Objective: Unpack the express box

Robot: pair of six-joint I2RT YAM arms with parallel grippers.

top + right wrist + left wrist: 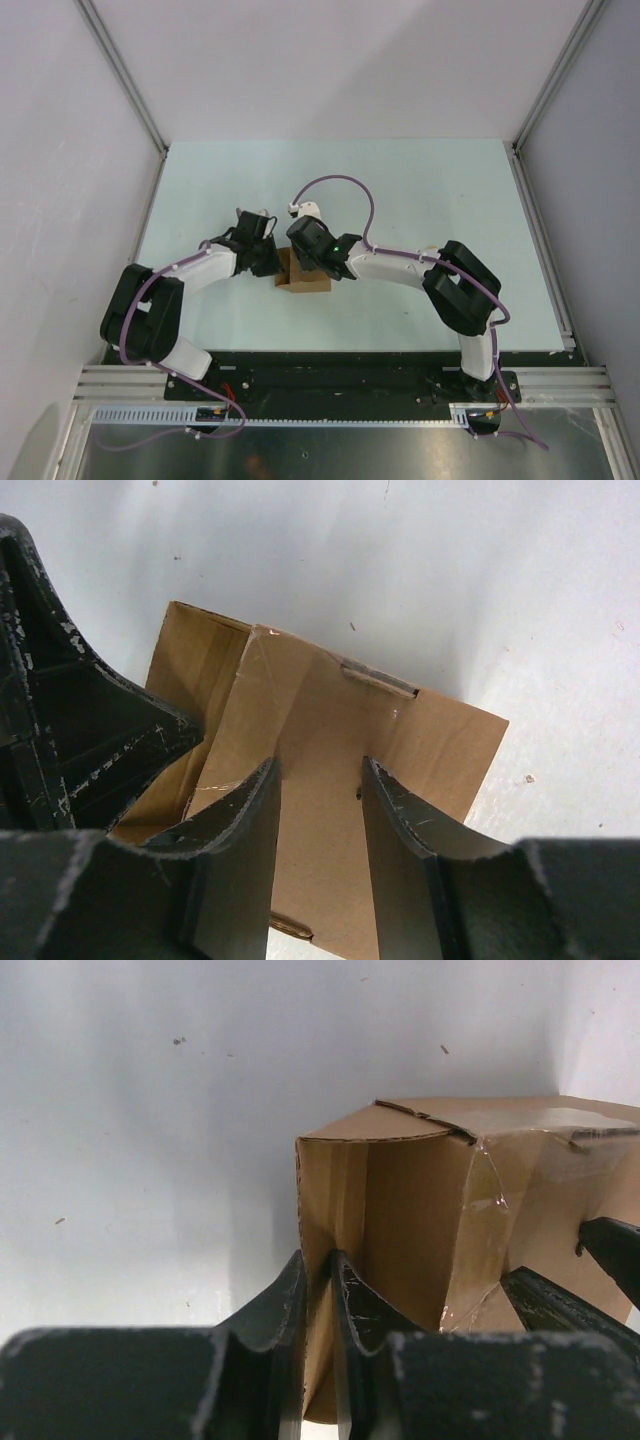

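A small brown express box (300,275) sits mid-table (420,190), an arm on either side of it. The left gripper (318,1270) pinches the box's open side wall. The right gripper (320,780), jaws half spread, rests against its taped panel. The left should likely pull the flap open while the right steadies the box.

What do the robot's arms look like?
The left arm and right arm have white tubes and chunky black joints. Purple cables run along them. A small green light glows on the right one. Their black fingers have whitish scratches.
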